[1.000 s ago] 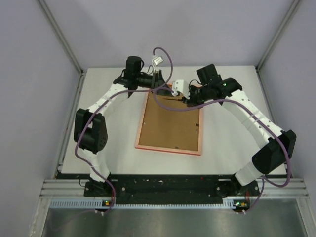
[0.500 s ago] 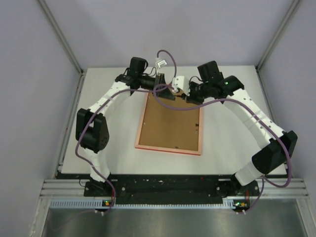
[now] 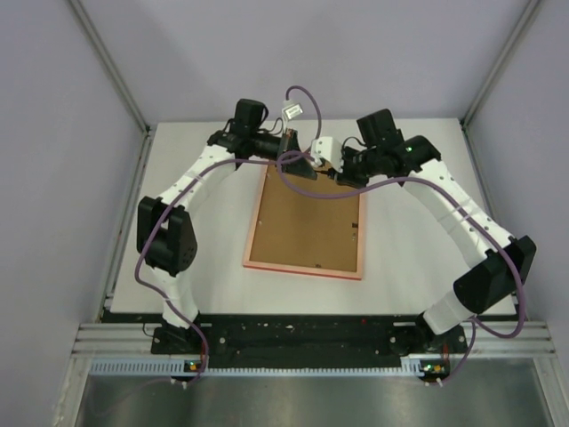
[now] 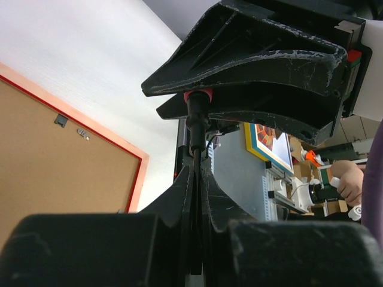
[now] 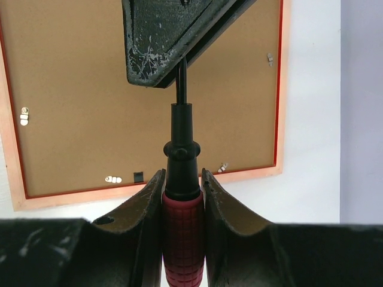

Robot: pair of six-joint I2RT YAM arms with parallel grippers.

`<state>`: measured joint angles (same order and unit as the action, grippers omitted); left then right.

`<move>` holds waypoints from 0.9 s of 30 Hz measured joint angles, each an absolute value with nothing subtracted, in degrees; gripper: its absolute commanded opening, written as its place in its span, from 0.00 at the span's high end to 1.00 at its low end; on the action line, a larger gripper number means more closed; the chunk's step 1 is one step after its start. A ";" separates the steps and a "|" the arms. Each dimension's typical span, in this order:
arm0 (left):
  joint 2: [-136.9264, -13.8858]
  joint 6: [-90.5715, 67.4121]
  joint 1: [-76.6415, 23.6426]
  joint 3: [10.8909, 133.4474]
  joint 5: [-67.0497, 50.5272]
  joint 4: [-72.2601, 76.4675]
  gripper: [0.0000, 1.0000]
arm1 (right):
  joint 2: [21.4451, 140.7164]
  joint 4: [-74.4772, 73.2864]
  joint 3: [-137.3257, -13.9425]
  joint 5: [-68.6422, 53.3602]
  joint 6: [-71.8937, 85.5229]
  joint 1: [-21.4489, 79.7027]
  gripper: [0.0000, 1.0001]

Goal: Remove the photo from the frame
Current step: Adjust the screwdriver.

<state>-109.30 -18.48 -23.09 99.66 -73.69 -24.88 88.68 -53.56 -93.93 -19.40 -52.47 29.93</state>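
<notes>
The frame (image 3: 307, 222) lies face down on the white table (image 3: 418, 294), its long sides running away from the arms. Inside its red rim sits the brown board (image 5: 90, 89), held in by small metal tabs (image 5: 111, 179) along the edges. The photo cannot be seen; only the back of the frame shows.

Both claws meet above the far end of the frame. The right claw (image 5: 182, 179) is clenched on the red handle of a screwdriver (image 5: 181, 149). The thin black shaft goes into the left claw (image 4: 195, 179), which is closed tight on it. The tip of the shaft is hidden between the left fingers (image 5: 155, 42), well above the frame. From above the screwdriver is almost lost among the dark claws and the purple cables (image 3: 298, 93).
</notes>
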 measured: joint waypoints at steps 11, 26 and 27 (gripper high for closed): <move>-109.30 -18.50 -23.14 99.68 -73.84 -24.82 1.00 | 88.68 -54.50 -94.63 -19.29 -52.45 29.93 0.83; -109.27 -23.03 -20.38 97.60 -65.04 -18.85 1.00 | 88.55 -53.98 -100.38 -24.88 -45.65 25.82 0.01; -109.23 -23.59 -20.21 97.21 -64.86 -18.00 1.00 | 88.49 -53.63 -100.97 -27.14 -43.77 24.01 0.01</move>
